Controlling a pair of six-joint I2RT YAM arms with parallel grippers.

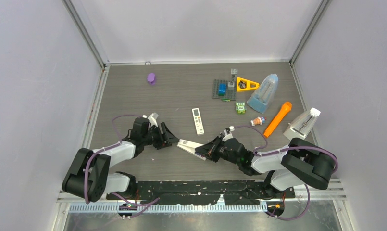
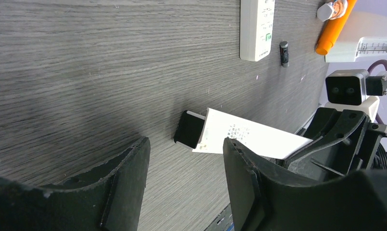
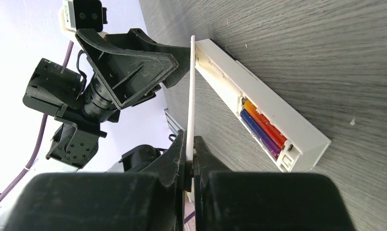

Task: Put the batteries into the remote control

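Batteries (image 3: 261, 127) sit in the remote (image 3: 302, 132); right claw (image 3: 189, 147) clamps the lid (image 3: 190, 96) edgewise; left claw (image 2: 185, 144) released.

My overhead view is evenly lit and sharp; soft light from above leaves only faint shadows on the worktop (image 1: 133, 91). On the left wrist camera the left tool (image 2: 185, 144) looms dark and slightly soft, throwing a broad shadow across the grain. The right wrist view washes out pale at upper left; the right tool (image 3: 190, 166) is a black blur pinching a bright white cover (image 3: 191, 86).
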